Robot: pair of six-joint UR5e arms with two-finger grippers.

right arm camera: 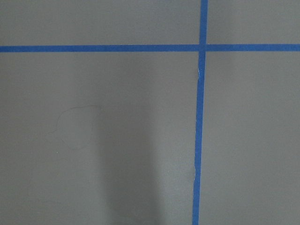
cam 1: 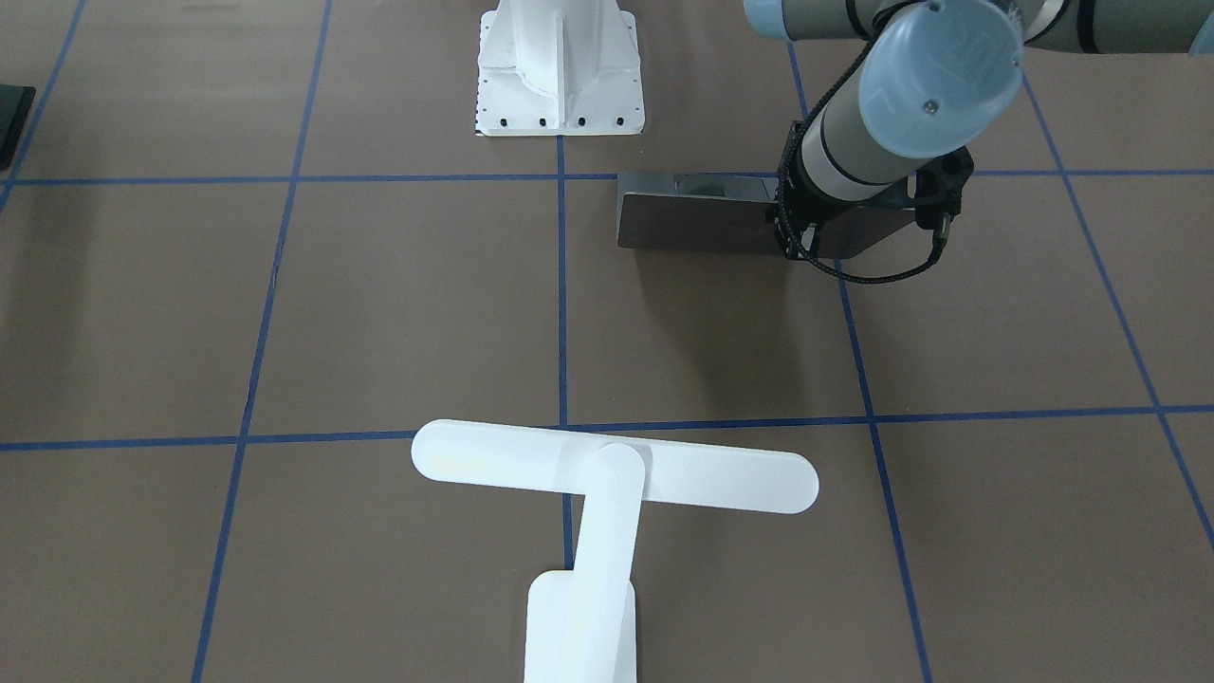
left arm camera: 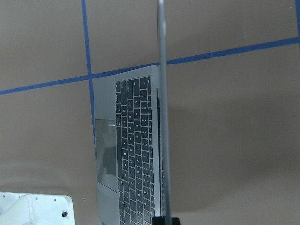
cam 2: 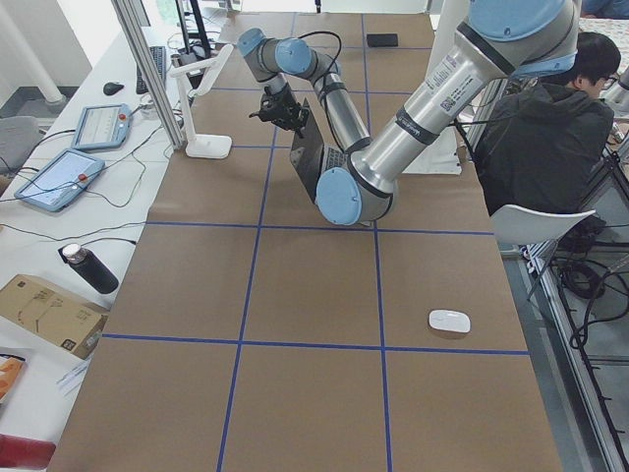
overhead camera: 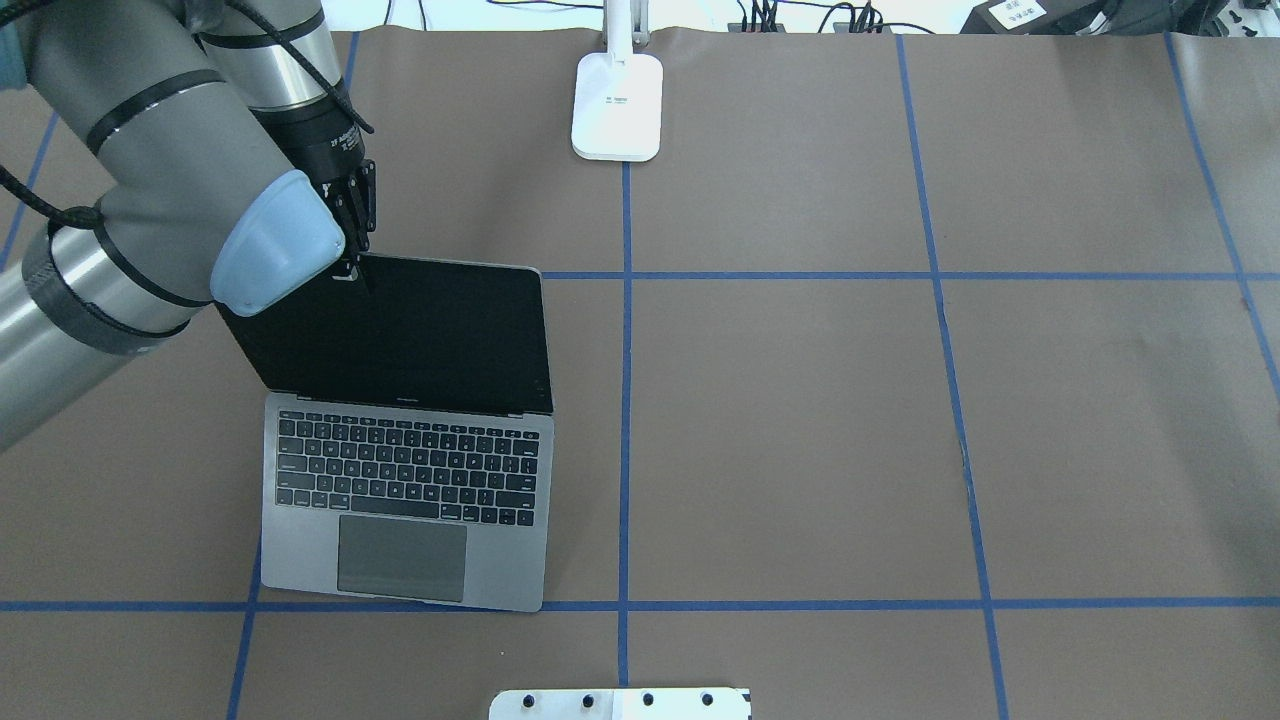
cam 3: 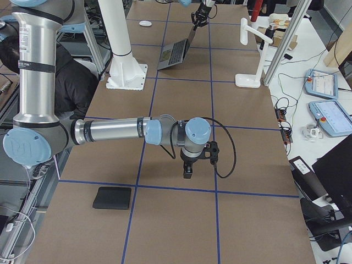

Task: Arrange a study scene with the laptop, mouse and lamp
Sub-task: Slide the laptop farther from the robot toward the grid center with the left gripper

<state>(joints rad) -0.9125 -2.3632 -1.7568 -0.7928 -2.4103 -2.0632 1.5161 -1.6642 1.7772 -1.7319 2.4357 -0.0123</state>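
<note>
The laptop (overhead camera: 405,470) lies open at the table's left, its dark screen upright. My left gripper (overhead camera: 353,266) is at the screen's top edge, its jaws shut on the lid; the left wrist view looks along that thin edge (left arm camera: 162,117) down to the keys. The white lamp (cam 1: 616,474) stands at the far middle edge, its base (overhead camera: 617,105) on the centre line. The white mouse (cam 2: 449,321) lies alone on the near part of the left side view. My right gripper (cam 3: 188,171) hangs low over bare table; I cannot tell whether it is open.
A white bolted pedestal (cam 1: 560,66) stands at the robot's side, in the middle. A black mouse pad (cam 3: 113,198) lies near the right arm. Blue tape lines (right arm camera: 200,117) mark squares on the brown table. A seated person (cam 2: 545,138) is beside the table.
</note>
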